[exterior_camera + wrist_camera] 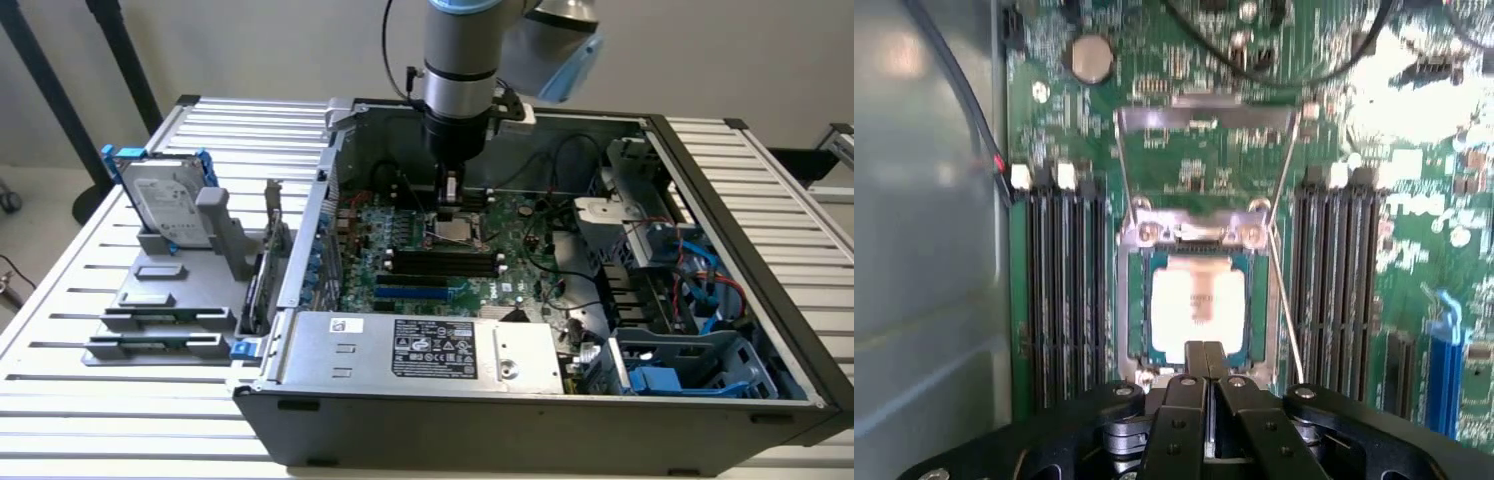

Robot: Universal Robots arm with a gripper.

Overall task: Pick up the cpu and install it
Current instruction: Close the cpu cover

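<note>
your gripper's fingers are clenched flat against each other with nothing pinched between them, and the gripper hangs tip-down just over one edge of the cpu. you cannot tell from either view whether the tips actually touch the chip. the cpu lies flat and square inside its socket, its pale metal top facing up and catching the light. the socket's hinged metal frame stands swung open beside it, and a thin lever wire runs along one side of the socket. black memory slots flank the socket on both sides, and a round coin cell sits further off on the green motherboard. in the exterior view your arm drops straight down into the open computer case, toward the far middle of the board. the grey labelled power supply fills the near side of the case, and black cables loop along the far wall. outside the case, on the exterior view's left, a silver hard drive with a blue bracket stands upright in a grey holder on the slatted table.
</note>
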